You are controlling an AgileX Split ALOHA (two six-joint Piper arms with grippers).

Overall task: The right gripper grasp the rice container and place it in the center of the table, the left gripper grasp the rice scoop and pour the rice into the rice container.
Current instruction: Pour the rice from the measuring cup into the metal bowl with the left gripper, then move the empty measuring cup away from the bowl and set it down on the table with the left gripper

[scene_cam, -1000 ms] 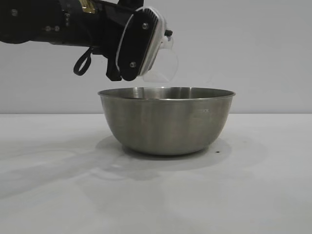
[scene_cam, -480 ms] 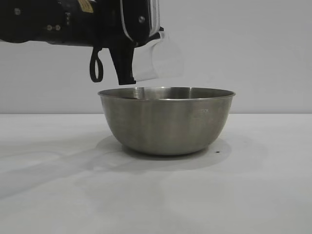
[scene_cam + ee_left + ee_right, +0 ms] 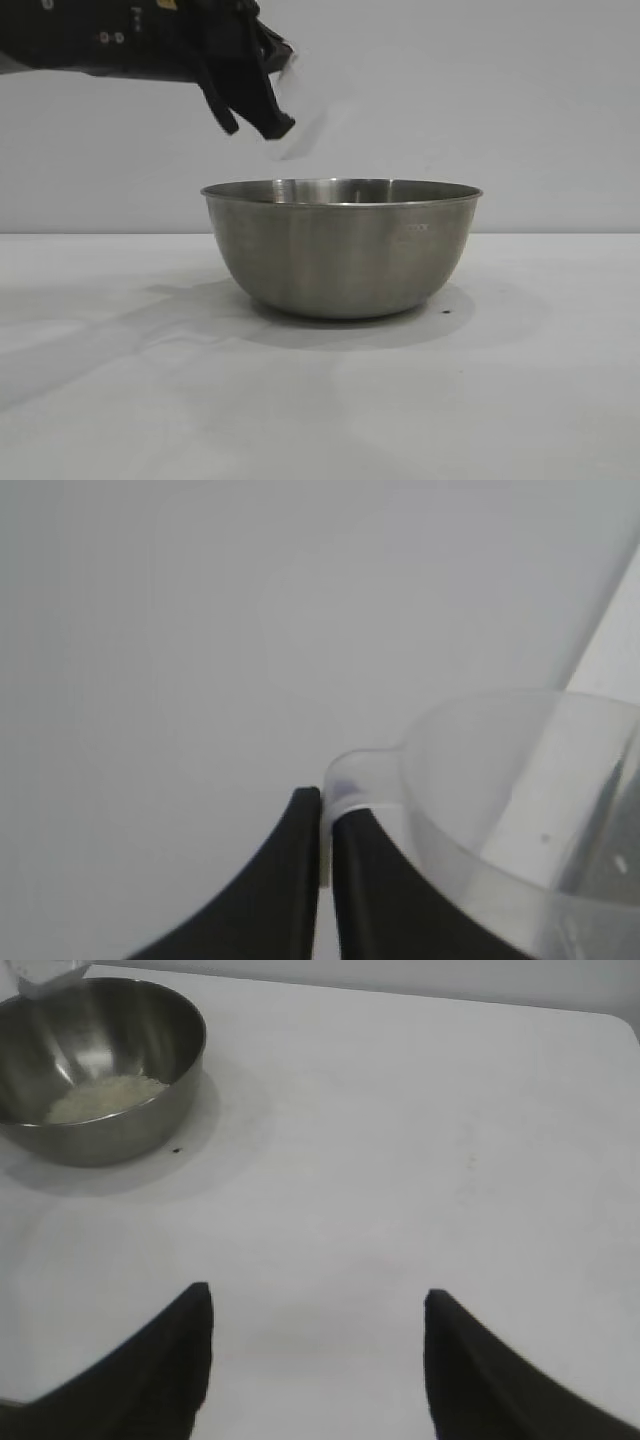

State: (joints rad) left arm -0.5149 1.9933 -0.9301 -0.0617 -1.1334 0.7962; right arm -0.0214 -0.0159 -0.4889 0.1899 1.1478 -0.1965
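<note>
Two black claws are dividing the work: the left gripper [image 3: 262, 112], upper left of the frame, is pinching the frosted plastic rice scoop [image 3: 520, 810] by its handle above the steel rice container [image 3: 342, 245] holding white rice [image 3: 102, 1097], while the right gripper [image 3: 318, 1355] is waiting spread and empty over the white table [image 3: 420, 1160].

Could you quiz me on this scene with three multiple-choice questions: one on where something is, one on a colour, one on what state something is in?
1. Where is the rice?
A. in the rice container
B. spilled on the table
C. in the rice scoop

2. What colour is the container?
A. red
B. silver steel
C. blue

3. How are the right gripper fingers?
A. shut on the scoop
B. shut on the container
C. open, holding nothing

Answers: 1 A, grains lie on the bowl's bottom. 2 B, brushed metal shows. 3 C, its fingers stand apart over bare table; the left gripper holds the scoop's handle.
</note>
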